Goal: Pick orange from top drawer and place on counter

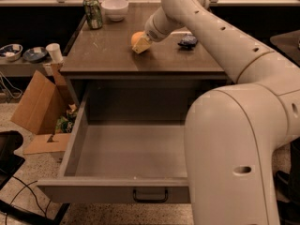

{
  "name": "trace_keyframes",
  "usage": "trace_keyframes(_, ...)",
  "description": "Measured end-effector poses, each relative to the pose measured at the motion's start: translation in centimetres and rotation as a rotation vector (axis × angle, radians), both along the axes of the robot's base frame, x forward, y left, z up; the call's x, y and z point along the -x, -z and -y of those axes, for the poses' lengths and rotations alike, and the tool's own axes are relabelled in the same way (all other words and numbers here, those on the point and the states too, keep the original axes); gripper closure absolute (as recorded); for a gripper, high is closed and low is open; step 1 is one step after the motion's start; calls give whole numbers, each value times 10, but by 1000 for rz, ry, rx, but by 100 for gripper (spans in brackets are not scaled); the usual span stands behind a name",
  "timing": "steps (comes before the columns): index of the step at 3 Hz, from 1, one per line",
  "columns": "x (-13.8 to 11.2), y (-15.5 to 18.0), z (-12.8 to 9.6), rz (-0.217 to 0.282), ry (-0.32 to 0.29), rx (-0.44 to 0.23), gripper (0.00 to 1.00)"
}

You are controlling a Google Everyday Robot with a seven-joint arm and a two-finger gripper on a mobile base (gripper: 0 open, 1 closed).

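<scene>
orange against open gripper, on counter

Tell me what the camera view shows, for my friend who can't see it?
The robot arm's gripper is at an orange low over the grey-brown counter. Below, the top drawer stands pulled open, nothing showing inside. A green can and a white bowl stand at the counter's back.

Gripper upper centre of frame, low over counter, orange against it. Top drawer open, lower centre. Green can, white bowl upper left on counter.
</scene>
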State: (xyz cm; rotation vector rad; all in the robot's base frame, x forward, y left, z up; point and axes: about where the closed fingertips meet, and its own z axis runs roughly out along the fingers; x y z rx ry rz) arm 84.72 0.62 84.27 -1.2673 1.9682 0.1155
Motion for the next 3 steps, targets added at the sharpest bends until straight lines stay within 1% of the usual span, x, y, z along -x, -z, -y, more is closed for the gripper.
trace_keyframes(1,0,0,0,0,0,0,27)
trace_keyframes(2,0,0,0,0,0,0,5)
trace_keyframes(3,0,0,0,0,0,0,0)
